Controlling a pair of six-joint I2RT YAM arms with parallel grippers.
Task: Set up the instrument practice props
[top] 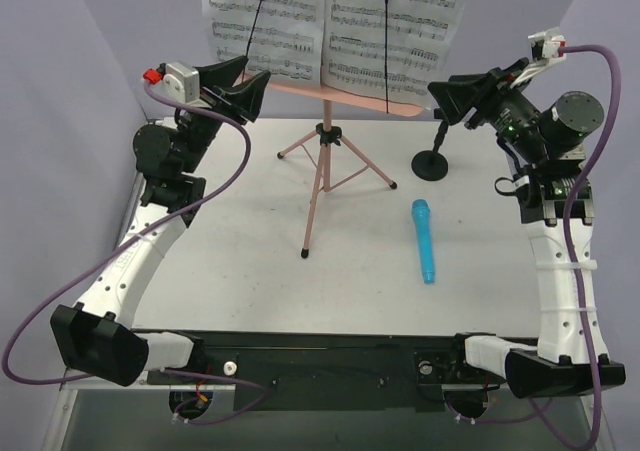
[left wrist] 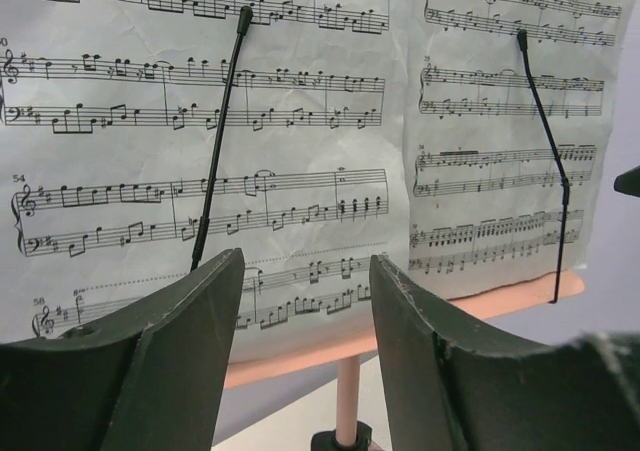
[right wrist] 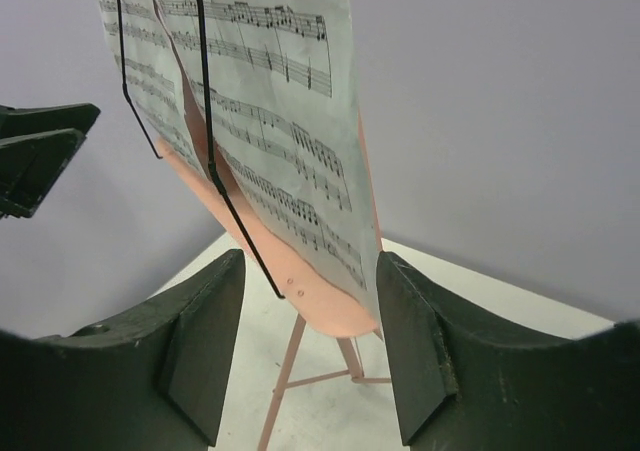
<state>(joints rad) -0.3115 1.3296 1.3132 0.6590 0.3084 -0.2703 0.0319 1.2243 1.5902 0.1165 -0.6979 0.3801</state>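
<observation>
The pink music stand (top: 322, 171) stands upright at the far middle of the table (top: 230, 271), with two pages (top: 265, 21) of sheet music side by side on its ledge, each pinned by a thin black wire (top: 386, 41). The short mic stand (top: 432, 161) sits just right of it, and the blue microphone (top: 424, 239) lies flat on the table nearer the arms, apart from its stand, so that step looks not yet done. The left gripper (top: 250, 79) hangs by the left end of the ledge and the right gripper (top: 443, 99) by the right end, both with jaws spread and nothing between them. How close the right fingertips are to the page edge is hard to tell from the wrist view. The main risk is a nudge to the ledge: the stand is top-heavy on thin tripod legs (top: 360, 164) and could tip or shed a page. The right arm could also knock the mic stand, and the round microphone may roll when grasped.
</observation>
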